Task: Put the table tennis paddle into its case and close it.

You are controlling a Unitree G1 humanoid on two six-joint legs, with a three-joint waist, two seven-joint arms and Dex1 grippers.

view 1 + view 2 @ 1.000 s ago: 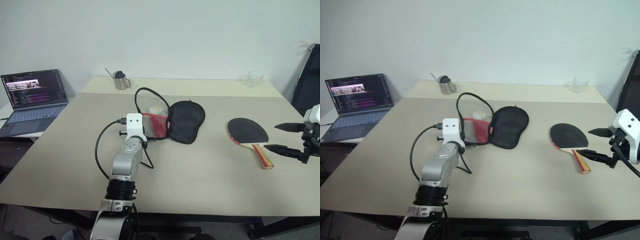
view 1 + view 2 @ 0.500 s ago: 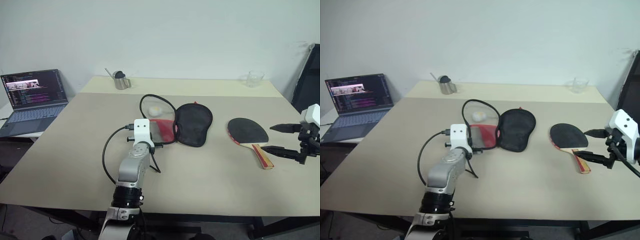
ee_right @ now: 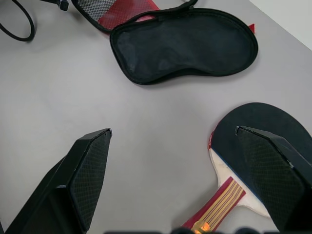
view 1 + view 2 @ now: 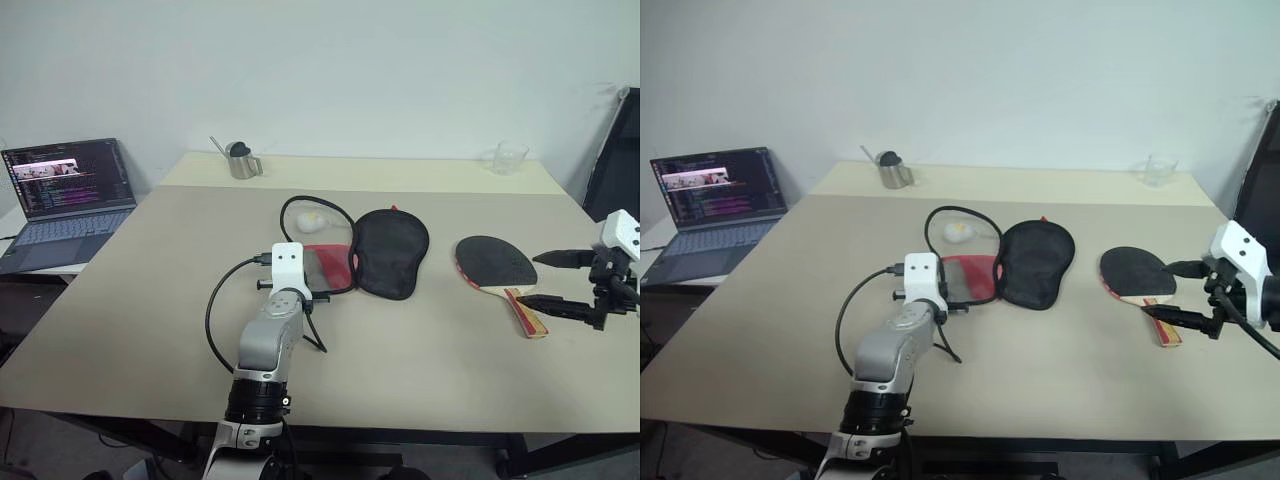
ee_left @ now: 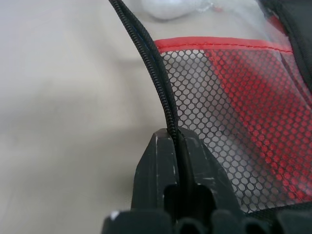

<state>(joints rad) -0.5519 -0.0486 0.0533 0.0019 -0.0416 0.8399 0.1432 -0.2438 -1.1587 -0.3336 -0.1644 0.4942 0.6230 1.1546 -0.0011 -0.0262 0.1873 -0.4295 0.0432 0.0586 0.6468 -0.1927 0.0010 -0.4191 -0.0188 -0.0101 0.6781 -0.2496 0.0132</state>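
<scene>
Nearest to the robot, the left claw is pinching the black zipper edge of the case; its fingers are almost together around that thin edge, as the left wrist view is showing. The case is lying open in the middle of the desk, with the red mesh half beside the claw and the black half spreading to the right. A little white ball is lying just behind the red mesh, within the rim of that half.

On the right side, the right claw is hanging wide open and is holding nothing. It is hovering just beside the paddle, which is lying flat on the desk, near the case but apart from it, handle toward the robot.

I am judging that the task is at an early stage: the case is opened, but the paddle is not yet picked up, not yet inside, and the zip is not yet closed.
</scene>
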